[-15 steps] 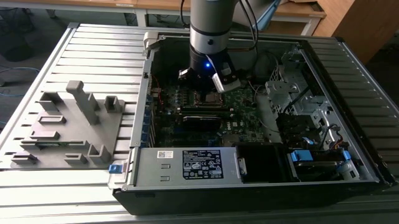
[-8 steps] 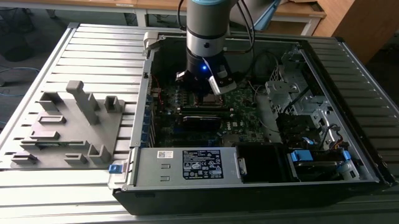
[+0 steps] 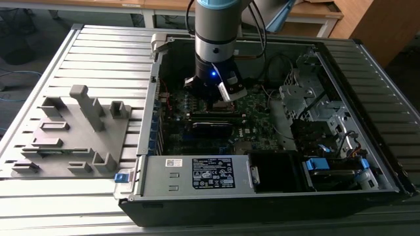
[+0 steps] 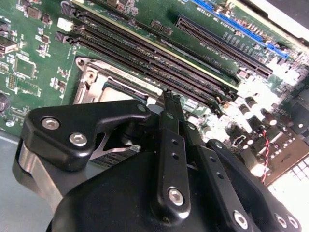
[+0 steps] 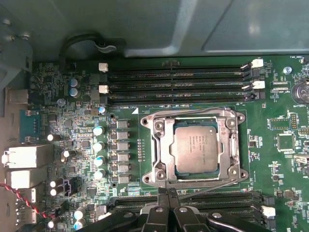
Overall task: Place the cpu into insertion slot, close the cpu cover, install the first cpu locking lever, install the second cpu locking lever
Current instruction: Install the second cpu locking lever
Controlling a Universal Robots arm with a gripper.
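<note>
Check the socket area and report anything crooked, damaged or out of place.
Nothing stands out. The cpu sits flat and square in the insertion slot under the cpu cover; the claw is beside it.

Surface: grey ribbed metal table (image 3: 105, 54) | Behind: wooden desks (image 3: 164, 6) and wooden cabinet (image 3: 377, 24) were seen | Floor: grey (image 3: 39, 24) | Light: even, diffuse

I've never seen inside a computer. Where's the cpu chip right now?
In the first wrist view the cpu lies flat in the insertion slot on the green motherboard, between rows of long black memory slots, just beyond the gripper.
</note>
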